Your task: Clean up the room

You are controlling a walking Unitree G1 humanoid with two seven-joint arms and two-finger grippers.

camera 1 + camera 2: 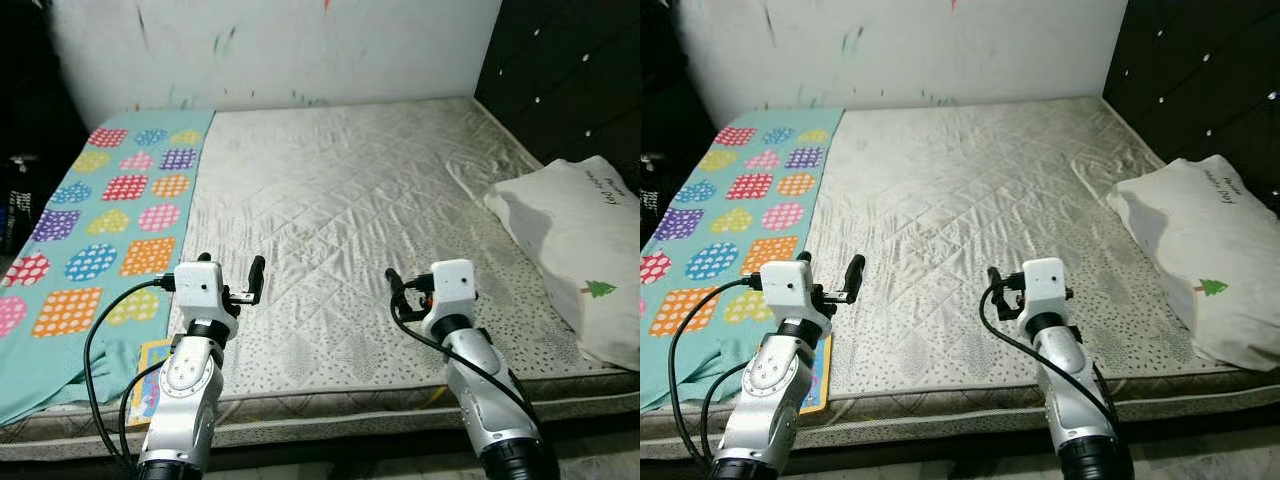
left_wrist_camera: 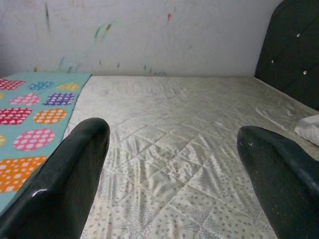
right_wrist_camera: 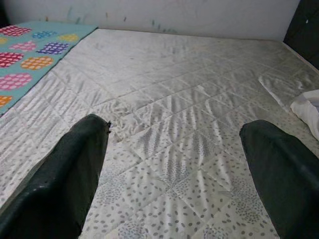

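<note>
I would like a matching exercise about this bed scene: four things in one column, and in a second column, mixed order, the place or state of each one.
Things:
1. pillow
2. blanket
3. left gripper
4. book

Places or states:
A. open, held over the near part of the mattress, holding nothing
B. at the near edge of the bed, beside the turquoise cloth
C. on the robot's right side of the bed, white with a small green tree
D. spread along the robot's left side, turquoise with coloured dotted patches

Pairs: 1-C, 2-D, 3-A, 4-B
</note>
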